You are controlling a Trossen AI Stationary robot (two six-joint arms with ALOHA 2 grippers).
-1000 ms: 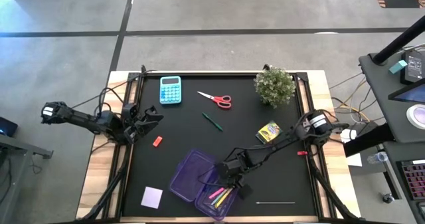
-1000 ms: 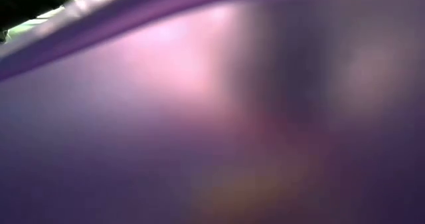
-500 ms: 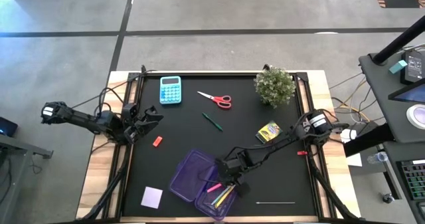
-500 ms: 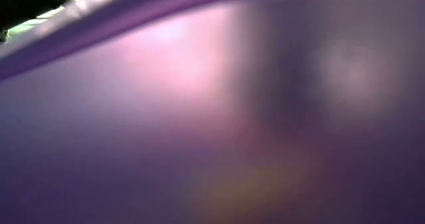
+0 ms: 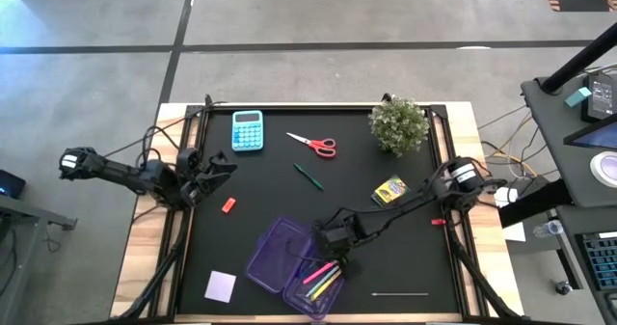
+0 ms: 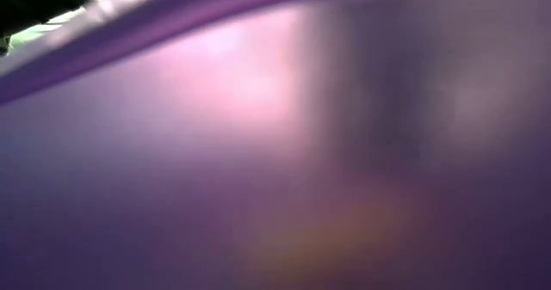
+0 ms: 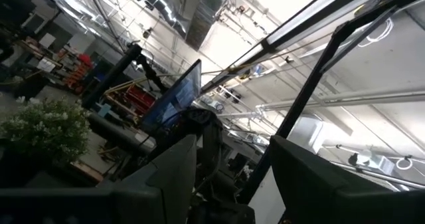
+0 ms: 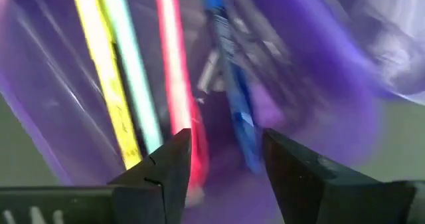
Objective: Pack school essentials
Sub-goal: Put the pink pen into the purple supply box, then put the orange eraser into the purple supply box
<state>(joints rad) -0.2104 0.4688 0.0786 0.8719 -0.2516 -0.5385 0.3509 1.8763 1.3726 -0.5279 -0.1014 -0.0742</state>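
At about six o'clock on the black table (image 5: 251,200), inside the translucent purple plastic case (image 5: 275,256), lie thin pens in pink (image 5: 319,271), yellow (image 5: 326,287) and green, side by side and slanted. The right wrist view shows them close up: a yellow pen (image 8: 99,71), a green pen (image 8: 133,78), a pink pen (image 8: 174,71) and a blue pen (image 8: 229,71) against the case's purple floor. The right pincer (image 5: 339,257) hangs just over the case's three-o'clock edge with its two dark fingers (image 8: 166,167) spread apart and nothing between them; the pink and blue pens show in the gap.

Outward from the case, a square lilac note pad (image 5: 221,285) lies at seven o'clock near the table's corner. A small yellow crayon box (image 5: 389,190) sits at three o'clock, and a dark green pen (image 5: 308,176) lies near the centre. Red-handled scissors (image 5: 314,144) rest at twelve o'clock, with a light blue calculator (image 5: 247,130) at eleven. A small red eraser-like block (image 5: 228,205) lies at nine o'clock. A small green potted plant (image 5: 399,122) stands at one o'clock.

The left pincer (image 5: 214,166) waits at ten o'clock by the table's edge, fingers parted and empty. The low view is filled by the blurred purple case wall (image 6: 172,152).
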